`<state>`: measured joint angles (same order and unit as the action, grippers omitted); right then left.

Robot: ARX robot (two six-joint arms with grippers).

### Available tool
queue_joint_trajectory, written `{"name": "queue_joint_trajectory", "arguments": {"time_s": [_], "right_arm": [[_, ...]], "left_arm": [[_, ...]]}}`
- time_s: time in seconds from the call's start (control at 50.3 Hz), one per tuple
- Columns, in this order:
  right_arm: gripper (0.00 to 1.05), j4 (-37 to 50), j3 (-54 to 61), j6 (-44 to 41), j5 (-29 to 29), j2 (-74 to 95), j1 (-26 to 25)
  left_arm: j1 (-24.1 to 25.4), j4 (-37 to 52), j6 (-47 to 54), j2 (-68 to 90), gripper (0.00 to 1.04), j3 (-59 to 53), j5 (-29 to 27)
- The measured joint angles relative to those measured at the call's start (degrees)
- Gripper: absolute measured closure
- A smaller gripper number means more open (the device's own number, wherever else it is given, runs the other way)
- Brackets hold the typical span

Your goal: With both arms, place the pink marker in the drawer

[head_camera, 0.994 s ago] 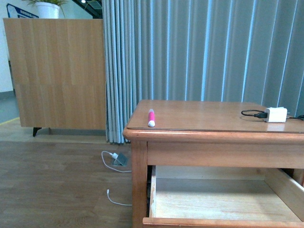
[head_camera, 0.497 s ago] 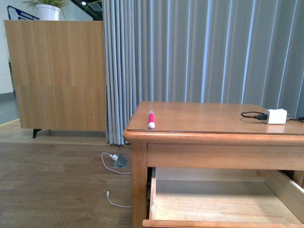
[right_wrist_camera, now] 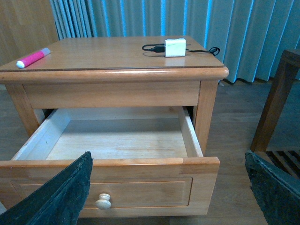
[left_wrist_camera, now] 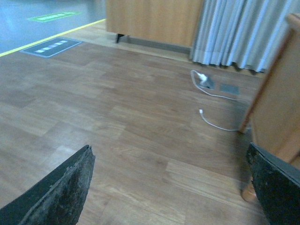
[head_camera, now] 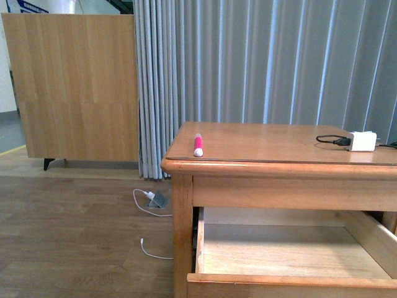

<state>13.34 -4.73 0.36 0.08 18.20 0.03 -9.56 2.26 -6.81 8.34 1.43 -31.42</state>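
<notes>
One pink marker (head_camera: 198, 145) lies on the surface (head_camera: 273, 149), well apart from one white charger (head_camera: 361, 141). Only the right wrist view shows the single knob (right_wrist_camera: 103, 201) of the one pulled-out drawer (right_wrist_camera: 154, 185). Left hand (left_wrist_camera: 168, 187) and right hand (right_wrist_camera: 166, 192): both released, spread wide.

One pink marker (head_camera: 198, 145), one charger (head_camera: 361, 141), one drawer (head_camera: 291, 286), one nightstand (head_camera: 279, 187)

The drawer (right_wrist_camera: 117, 140) stands pulled out, its near half open from above; the tabletop (head_camera: 279, 146) overhangs its far half. On top, a marker (head_camera: 198, 144) at the left and a charger (head_camera: 361, 141) at the far right leave a wide bare stretch between them.
</notes>
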Motion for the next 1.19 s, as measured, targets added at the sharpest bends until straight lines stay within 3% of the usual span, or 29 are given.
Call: {"name": "queue_joint_trajectory", "arguments": {"time_s": [0.08, 0.378, 0.497, 0.875, 1.193], "right_arm": [[0.08, 0.0, 0.0, 0.0, 0.1, 0.0, 0.0], [0.08, 0.0, 0.0, 0.0, 0.1, 0.0, 0.0], [0.08, 0.0, 0.0, 0.0, 0.0, 0.0, 0.0], [0.08, 0.0, 0.0, 0.0, 0.0, 0.0, 0.0], [0.08, 0.0, 0.0, 0.0, 0.0, 0.0, 0.0]], "left_arm": [[-0.4, 2.9, -0.8, 5.4, 0.06, 0.9, 1.1], [0.8, 19.7, 3.5, 36.1, 0.06, 15.6, 18.4], [0.0, 23.1, 5.9, 46.4, 0.06, 21.8, 22.5], [-7.2, 25.8, 10.0, 74.0, 0.06, 44.9, 24.1], [-9.8, 20.2, 8.7, 90.4, 0.06, 65.5, 25.4]]}}
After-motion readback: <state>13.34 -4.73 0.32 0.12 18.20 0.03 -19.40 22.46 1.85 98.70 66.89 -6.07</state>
